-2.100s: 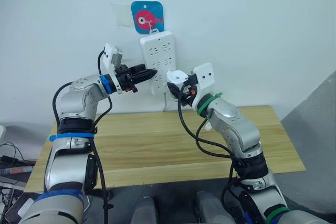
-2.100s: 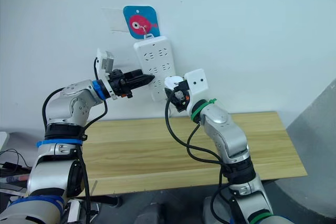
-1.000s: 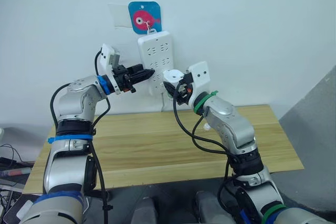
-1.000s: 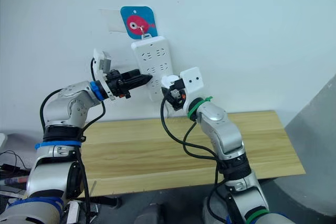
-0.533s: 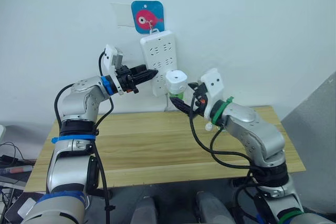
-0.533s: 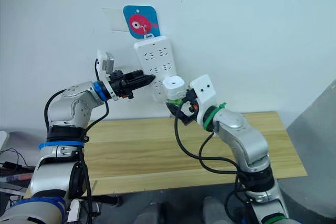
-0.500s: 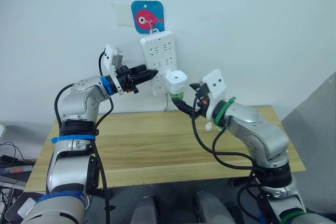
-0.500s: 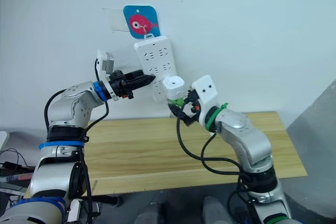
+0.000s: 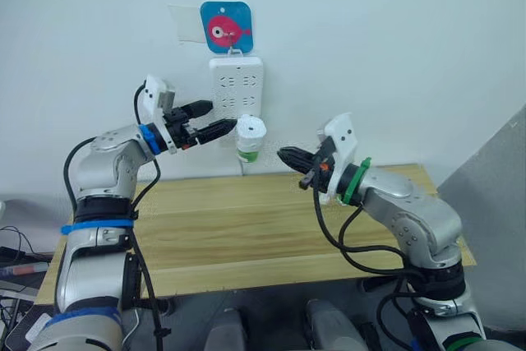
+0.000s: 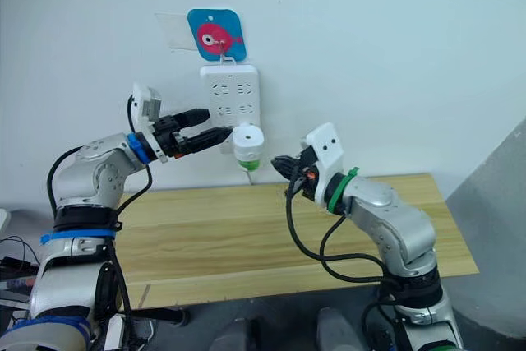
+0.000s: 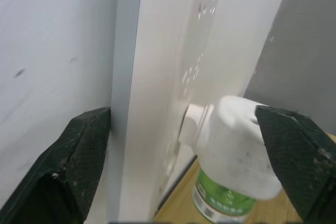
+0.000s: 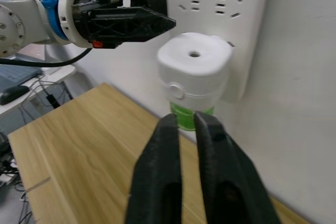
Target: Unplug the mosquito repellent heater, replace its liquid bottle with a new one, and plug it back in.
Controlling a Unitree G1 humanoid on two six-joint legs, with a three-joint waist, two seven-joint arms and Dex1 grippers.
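Note:
The white mosquito repellent heater sits plugged into the lower right of the white power strip on the wall. A green liquid bottle hangs under it; I cannot tell whether it is the old one or the new one. My left gripper is open at the strip's left, its fingers spread across the strip and the heater. My right gripper is shut and empty, a short way right of the heater and apart from it. In the right wrist view the heater and bottle lie straight ahead.
A wooden table stands against the wall below the strip. A blue card with a pink fish hangs above the strip. A grey panel rises at the far right. Cables lie on the floor at the lower left.
My right gripper let go of the heater, drew back to the right and shut. My left gripper opened. The power strip, tilted before, now hangs straight with the heater in it.

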